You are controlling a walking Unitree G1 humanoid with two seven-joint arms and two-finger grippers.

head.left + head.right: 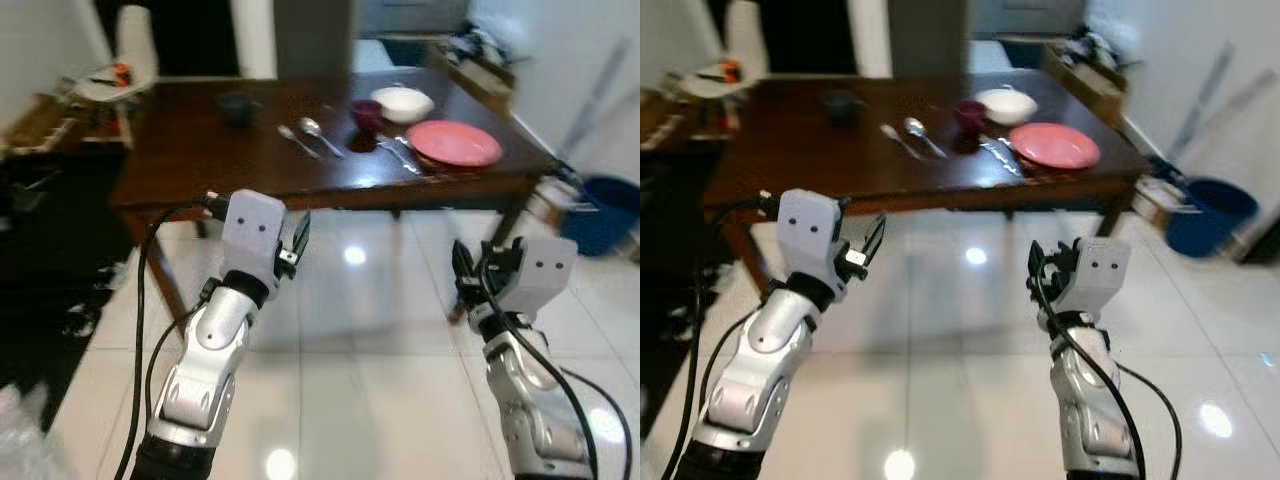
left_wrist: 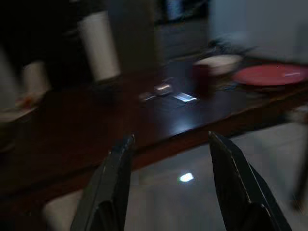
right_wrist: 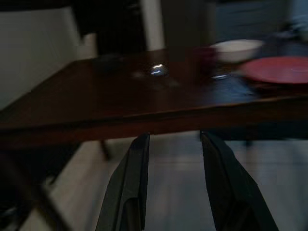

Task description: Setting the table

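Observation:
A dark wooden table (image 1: 200, 150) stands ahead of me. On its right part lie a red plate (image 1: 453, 142), a white bowl (image 1: 402, 102), a dark red cup (image 1: 366, 112) and several pieces of silver cutlery (image 1: 320, 135). A small dark mug (image 1: 237, 105) sits further left. Both grippers hang over the floor short of the table's near edge. My left gripper (image 1: 297, 243) is open and holds nothing. My right gripper (image 1: 466, 270) is open too, with nothing between its fingers.
A white chair (image 1: 135, 45) and clutter (image 1: 105, 78) sit at the table's far left corner. A blue bin (image 1: 605, 212) stands on the floor to the right. Dark furniture (image 1: 40, 230) lines the left side. Glossy white tiles (image 1: 370, 340) lie between me and the table.

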